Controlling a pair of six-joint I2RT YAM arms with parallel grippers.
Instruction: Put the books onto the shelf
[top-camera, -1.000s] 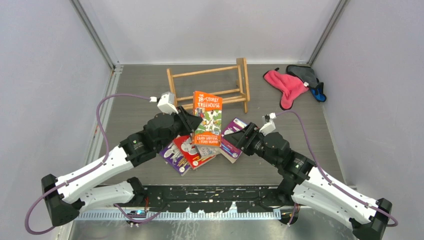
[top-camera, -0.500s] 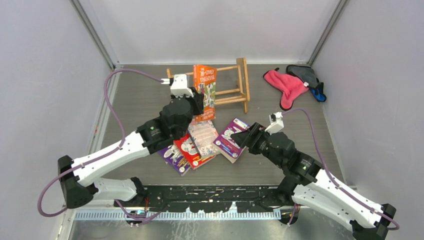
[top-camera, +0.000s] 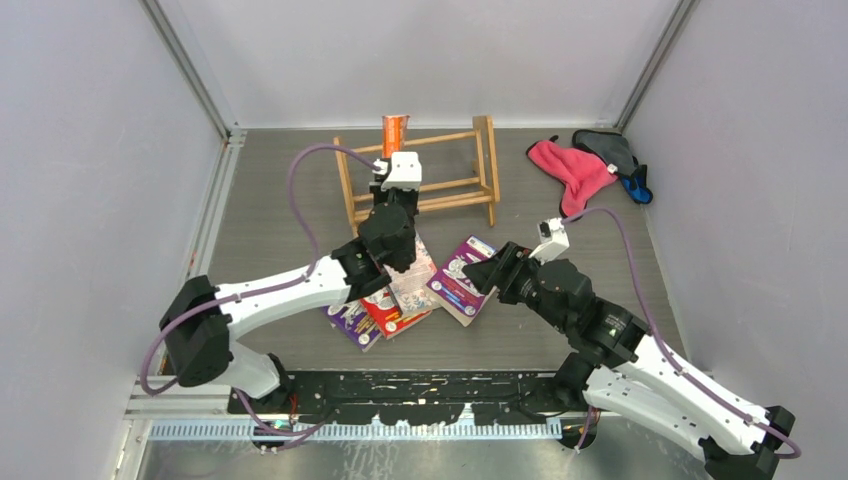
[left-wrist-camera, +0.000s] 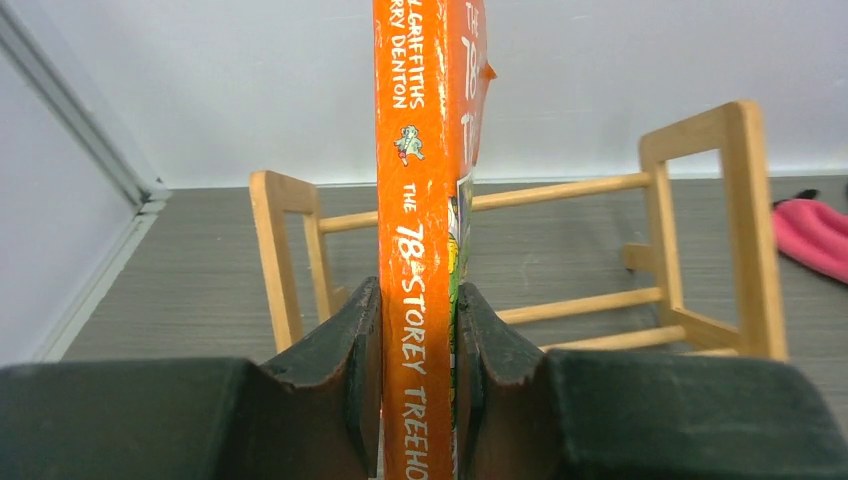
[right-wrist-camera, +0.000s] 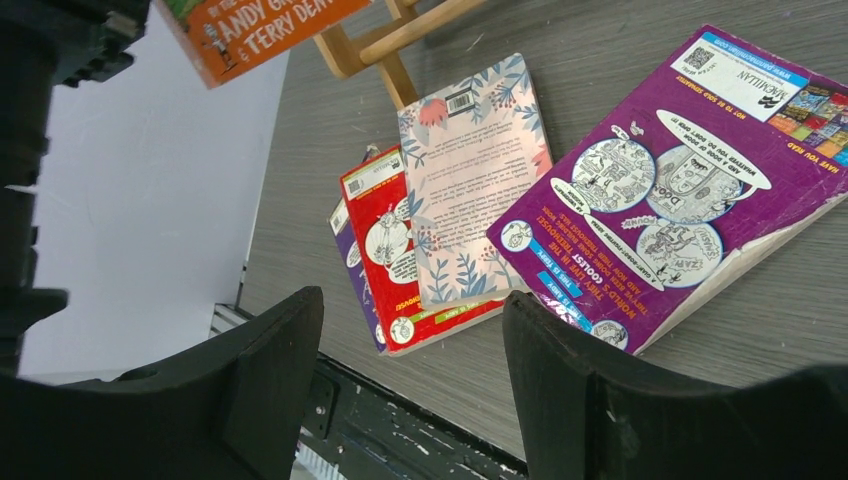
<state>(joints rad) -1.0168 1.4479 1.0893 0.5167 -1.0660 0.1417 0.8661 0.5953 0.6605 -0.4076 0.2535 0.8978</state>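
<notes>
Toward 12 o'clock on the grey table (top-camera: 270, 220), seen from above, stands the shelf (top-camera: 488, 160), a light wooden rack of rails between two upright end frames. The left gripper (left-wrist-camera: 418, 300) reaches over it from 6 o'clock, and its two black fingers (left-wrist-camera: 350, 360) are clamped on the spine of the orange book (left-wrist-camera: 415, 150). That book is held upright with its spine facing the wrist camera. White lettering runs along the spine. From above it shows only as a narrow orange edge over the rack's left half, by the back rail. Whether it touches the wood cannot be told.

Four more books lie flat at the table's centre, at 6 o'clock from the rack. A purple book (right-wrist-camera: 690, 170) with round cartoon panels lies back cover up at the 3 o'clock end of the group. Its corner overlaps a pale pink book (right-wrist-camera: 470, 180) with a leaf pattern. The pale pink book lies across a red book (right-wrist-camera: 385, 250), and a second purple book (top-camera: 348, 318) shows at the 8 o'clock edge of the group.

The right gripper (right-wrist-camera: 410, 310) hovers over this group, well above the first purple book. Its fingers stand well apart and hold nothing.

At 2 o'clock, near the far right corner, a pink cloth (top-camera: 572, 170) lies crumpled beside a grey cloth (top-camera: 610, 148).
</notes>
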